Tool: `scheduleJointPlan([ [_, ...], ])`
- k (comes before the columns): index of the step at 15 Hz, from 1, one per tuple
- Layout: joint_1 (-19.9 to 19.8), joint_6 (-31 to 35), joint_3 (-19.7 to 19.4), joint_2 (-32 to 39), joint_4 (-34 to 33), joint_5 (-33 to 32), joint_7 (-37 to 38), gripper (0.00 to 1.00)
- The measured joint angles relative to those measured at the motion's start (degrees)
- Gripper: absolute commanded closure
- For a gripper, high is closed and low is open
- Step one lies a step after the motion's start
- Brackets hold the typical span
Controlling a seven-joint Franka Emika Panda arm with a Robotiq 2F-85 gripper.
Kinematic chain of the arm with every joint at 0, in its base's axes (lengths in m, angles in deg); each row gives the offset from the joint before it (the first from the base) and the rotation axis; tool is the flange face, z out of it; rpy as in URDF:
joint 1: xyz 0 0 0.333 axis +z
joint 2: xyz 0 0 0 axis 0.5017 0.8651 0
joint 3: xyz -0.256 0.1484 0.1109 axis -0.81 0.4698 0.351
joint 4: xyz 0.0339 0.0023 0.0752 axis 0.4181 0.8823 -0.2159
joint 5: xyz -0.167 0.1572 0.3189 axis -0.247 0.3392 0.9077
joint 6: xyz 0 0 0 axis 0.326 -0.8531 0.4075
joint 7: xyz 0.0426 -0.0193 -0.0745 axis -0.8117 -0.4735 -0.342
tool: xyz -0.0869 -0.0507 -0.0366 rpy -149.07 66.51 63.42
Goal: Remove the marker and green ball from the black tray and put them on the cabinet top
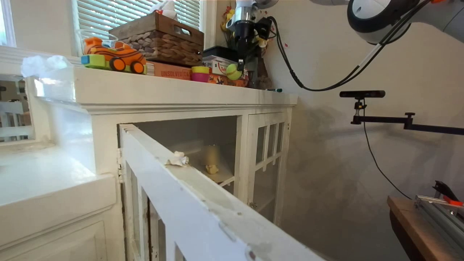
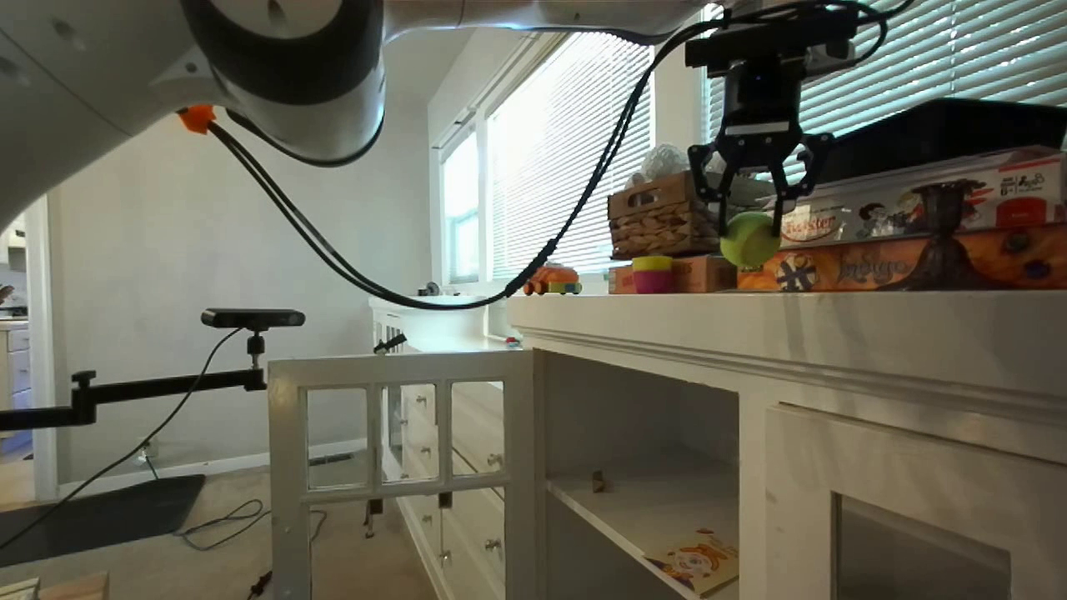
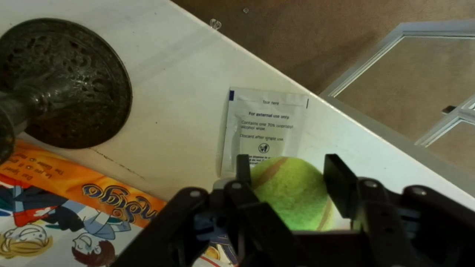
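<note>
The green ball (image 2: 749, 242) is a yellow-green tennis ball. My gripper (image 2: 750, 220) points down with its fingers closed on both sides of the ball, holding it a little above the cabinet top (image 2: 750, 321). The held ball also shows in the wrist view (image 3: 291, 194) and in an exterior view (image 1: 233, 72). The black tray (image 2: 950, 137) rests on stacked game boxes behind the gripper, also seen in an exterior view (image 1: 221, 53); its inside is hidden. A small dark teal stick, apparently the marker (image 1: 274, 90), lies near the cabinet top's end.
A dark metal candlestick (image 3: 74, 81) stands close to the gripper. A wipe packet (image 3: 265, 126) lies under the ball by the front edge. Game boxes (image 2: 900, 217), cups (image 1: 200, 74), a wicker basket (image 1: 163, 43) and a toy car (image 1: 114, 56) line the back. A cabinet door (image 1: 217, 203) stands open.
</note>
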Motion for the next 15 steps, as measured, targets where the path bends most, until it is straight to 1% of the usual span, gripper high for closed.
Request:
scheduleJointPlan([
  [7,0.06,1.77,-0.68,1.32,0.0,-0.78,0.08,0.73],
  [15,0.07,2.13,-1.36,2.12,0.0,-1.69,0.08,0.73],
])
